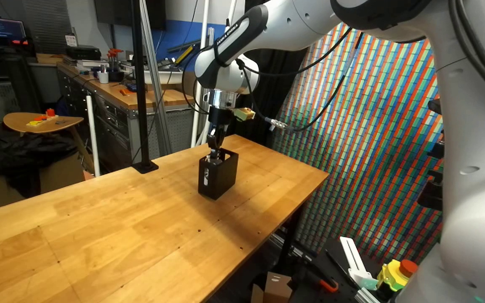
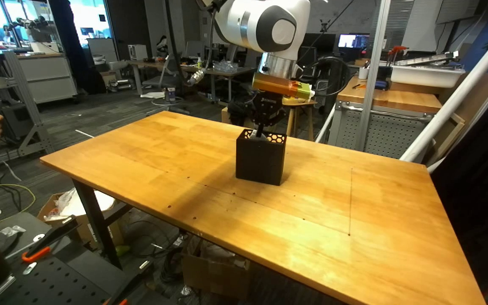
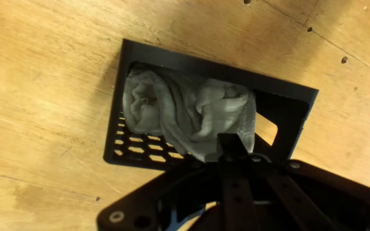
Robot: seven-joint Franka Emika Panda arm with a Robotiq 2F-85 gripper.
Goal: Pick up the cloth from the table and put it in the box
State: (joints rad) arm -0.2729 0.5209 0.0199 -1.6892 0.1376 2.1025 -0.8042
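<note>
A crumpled grey-white cloth lies mostly inside the mouth of the black box in the wrist view. The box stands upright on the wooden table in both exterior views. My gripper points straight down at the box opening, its fingers together on the cloth's near edge. In an exterior view the gripper has its tips at rim height, with a pale bit of cloth around them. The fingertip contact and the cloth's lower part are hidden.
The wooden table reaches around the box. A black post stands at one table edge. The box has a honeycomb wall and a cut-out in another wall. A workbench and a small round table stand beyond.
</note>
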